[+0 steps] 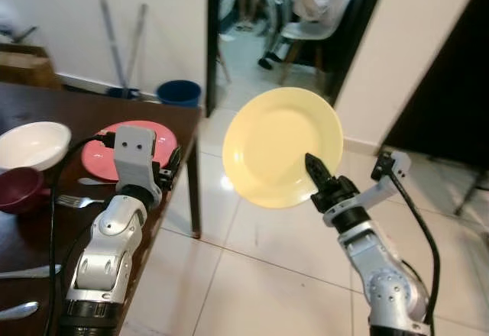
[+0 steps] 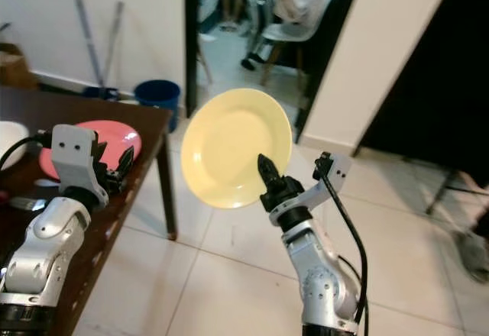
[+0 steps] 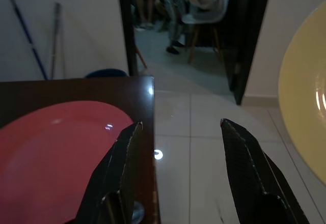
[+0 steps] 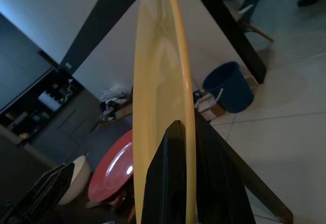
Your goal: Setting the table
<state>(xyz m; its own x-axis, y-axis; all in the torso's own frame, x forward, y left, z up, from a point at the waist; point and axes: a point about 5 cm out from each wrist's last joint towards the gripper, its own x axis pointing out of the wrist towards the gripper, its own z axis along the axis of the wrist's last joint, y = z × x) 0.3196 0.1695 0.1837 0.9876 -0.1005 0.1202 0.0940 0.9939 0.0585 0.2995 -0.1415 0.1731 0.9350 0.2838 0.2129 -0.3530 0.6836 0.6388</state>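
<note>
Floor: pale glossy tiles (image 1: 252, 267), a light spot reflected near the table leg.
Wall: white (image 1: 153, 23), two poles (image 1: 122, 42) leaning on it.
Bucket: blue (image 1: 179, 92), beside the dark doorway (image 1: 290, 15).
Beyond doorway: white chair (image 1: 325, 15).

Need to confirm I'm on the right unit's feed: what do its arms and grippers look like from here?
Both arms are silver metal with rounded joint housings and dark bands between segments. The left gripper sits behind a boxy grey wrist block with two small dark holes; the right gripper has a smaller grey block. Each carries long, tapering black fingers with a textured surface, and a black cable loops along each arm.
</note>
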